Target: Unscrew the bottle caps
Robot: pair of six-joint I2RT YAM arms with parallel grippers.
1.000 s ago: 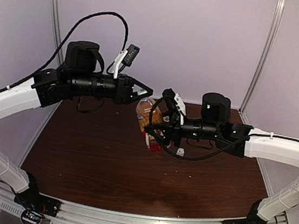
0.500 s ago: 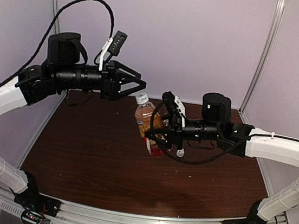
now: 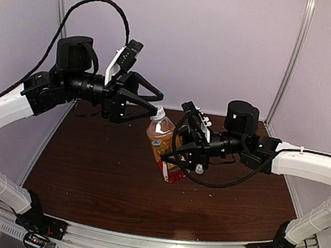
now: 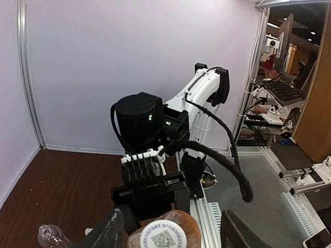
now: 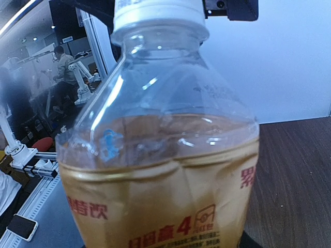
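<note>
White walls are enclosing a dark wooden counter (image 3: 87, 169). Above it the right gripper (image 3: 175, 154), its arm reaching in sideways, is clamping the tilted amber bottle (image 3: 161, 132) (red-and-white label). The left gripper (image 3: 157, 102) is spreading wide either side of the bottle's white cap (image 3: 157, 110), gaps showing. Only the left wrist view is showing the clear bottle (image 4: 49, 236), low at its left.

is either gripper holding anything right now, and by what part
The right gripper holds the brown bottle by its labelled body, tilted. The left gripper holds nothing: it is open around the white cap, not yet clamped.
</note>
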